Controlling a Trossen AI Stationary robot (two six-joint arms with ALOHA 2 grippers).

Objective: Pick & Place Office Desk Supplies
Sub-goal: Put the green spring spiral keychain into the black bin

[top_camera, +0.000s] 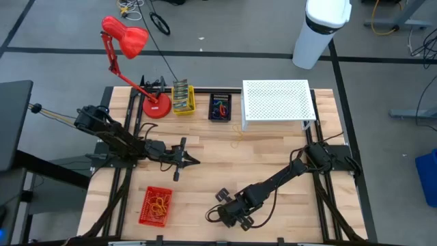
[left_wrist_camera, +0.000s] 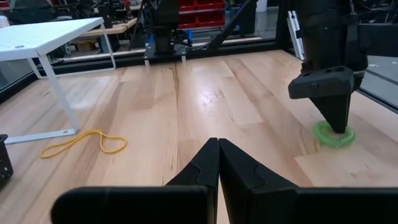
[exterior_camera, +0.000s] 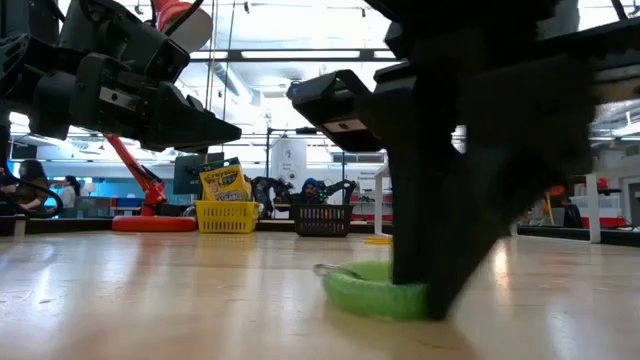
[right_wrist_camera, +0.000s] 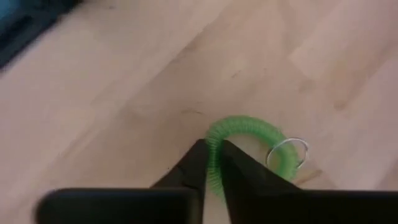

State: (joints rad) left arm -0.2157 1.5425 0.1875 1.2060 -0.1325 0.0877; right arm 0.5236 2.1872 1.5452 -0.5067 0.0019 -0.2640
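Note:
A green coiled loop [right_wrist_camera: 245, 127] with a small metal ring [right_wrist_camera: 289, 152] lies on the wooden table near its near edge, also seen in the low view [exterior_camera: 372, 290] and the left wrist view [left_wrist_camera: 334, 135]. My right gripper [right_wrist_camera: 211, 155] stands on it, shut on the coil. My left gripper [top_camera: 194, 162] hangs shut and empty above the table's left middle. Crayon boxes stand in a yellow basket [top_camera: 183, 98] at the back. Red-orange rubber bands lie in a red tray [top_camera: 156, 205] near the front left. My right gripper pinches one stretch of the green coil [right_wrist_camera: 214, 140] between its two fingers, on the side away from the metal ring. The fingers [left_wrist_camera: 337, 121] come steeply from above, pointing down. The loop lies flat on the table.
A white perforated riser [top_camera: 276, 102] stands at the back right, a black basket [top_camera: 220, 107] with small coloured things beside it, and a red desk lamp [top_camera: 126, 41] at the back left. A yellow rubber band [left_wrist_camera: 84, 143] lies loose on the wood before the riser.

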